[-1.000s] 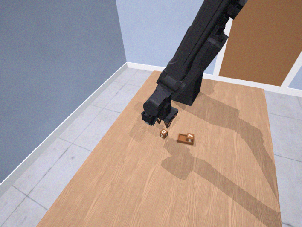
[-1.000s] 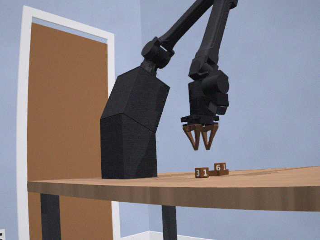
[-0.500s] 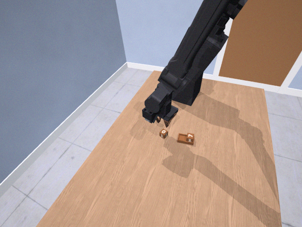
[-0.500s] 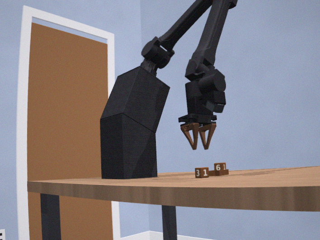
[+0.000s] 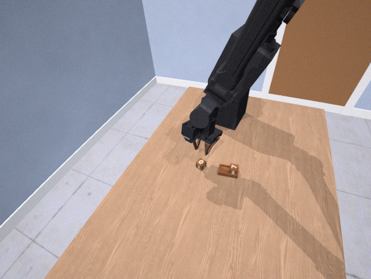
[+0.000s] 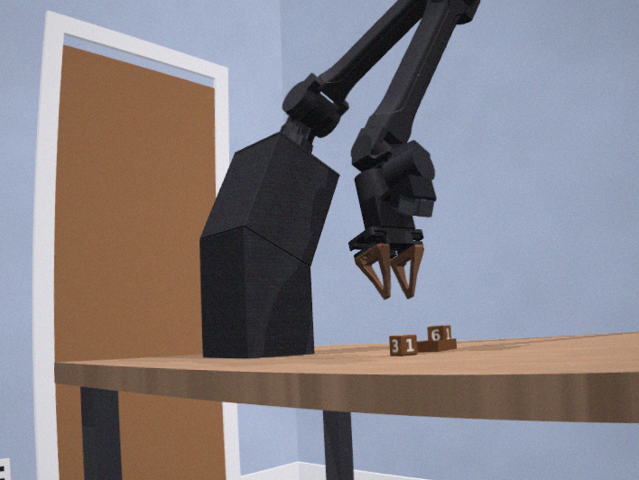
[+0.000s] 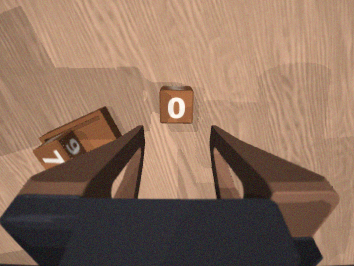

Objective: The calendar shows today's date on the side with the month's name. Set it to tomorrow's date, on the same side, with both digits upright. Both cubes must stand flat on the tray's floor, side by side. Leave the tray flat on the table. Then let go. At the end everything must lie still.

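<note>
Brown wood made up the worktop [image 5: 179, 225] [image 6: 330, 382] [image 7: 260, 40], and from where I stood, looking toward the arm's end, the loose cube [image 5: 200, 164] [image 6: 402, 346] [image 7: 176, 106] sat nearest its left edge, closer to the far edge than to the near one, a 0 on top. Above and a little behind it hung the gripper [image 5: 200, 151] [image 6: 398, 298] [image 7: 177, 133], fingers partly open, nothing between them. Just right of the cube, farther from the left edge, lay the tray [image 5: 223, 174] [image 6: 443, 346] [image 7: 97, 132], its right half holding the other cube [image 5: 233, 169] [image 6: 439, 334] [image 7: 52, 155], 7 uppermost.

The step in hand seemed to be getting hold of the loose cube, perhaps to turn it. The next move called for centring over it and coming down with a finger on either side. I couldn't tell which side of the tray bore the month.

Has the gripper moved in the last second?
Yes, slightly. In the exterior view, the gripper has shifted left, toward the arm's base.
</note>
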You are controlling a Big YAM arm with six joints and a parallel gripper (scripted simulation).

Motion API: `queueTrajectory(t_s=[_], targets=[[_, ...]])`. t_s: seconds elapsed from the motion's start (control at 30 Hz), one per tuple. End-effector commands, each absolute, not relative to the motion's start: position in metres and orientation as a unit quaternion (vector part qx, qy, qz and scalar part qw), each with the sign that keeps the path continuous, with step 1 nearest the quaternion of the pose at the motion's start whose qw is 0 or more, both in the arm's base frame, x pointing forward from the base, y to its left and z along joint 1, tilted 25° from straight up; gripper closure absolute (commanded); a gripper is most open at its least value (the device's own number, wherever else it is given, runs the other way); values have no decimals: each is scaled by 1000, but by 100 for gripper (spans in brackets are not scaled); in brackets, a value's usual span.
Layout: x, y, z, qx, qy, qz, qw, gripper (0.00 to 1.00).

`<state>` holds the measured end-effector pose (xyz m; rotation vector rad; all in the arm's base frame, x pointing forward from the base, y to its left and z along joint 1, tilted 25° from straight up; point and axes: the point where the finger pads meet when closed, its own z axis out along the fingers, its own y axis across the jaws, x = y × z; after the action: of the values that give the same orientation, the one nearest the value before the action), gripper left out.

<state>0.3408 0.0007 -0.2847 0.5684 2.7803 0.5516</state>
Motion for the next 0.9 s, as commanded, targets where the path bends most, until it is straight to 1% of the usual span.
queueTrajectory(t_s=[0.0,0.07,0.23,0.3,0.5,0.63,0.73,0.87], targets=[[352,2,-277,196,951,190,144,55],[337,5,-285,200,953,187,132,55],[335,5,-288,206,948,177,166,55],[335,5,-288,206,948,177,166,55],[332,6,-286,218,935,165,224,55],[330,6,-283,222,930,162,245,55],[356,0,-273,222,921,165,274,55],[355,0,-273,222,921,164,275,55]])
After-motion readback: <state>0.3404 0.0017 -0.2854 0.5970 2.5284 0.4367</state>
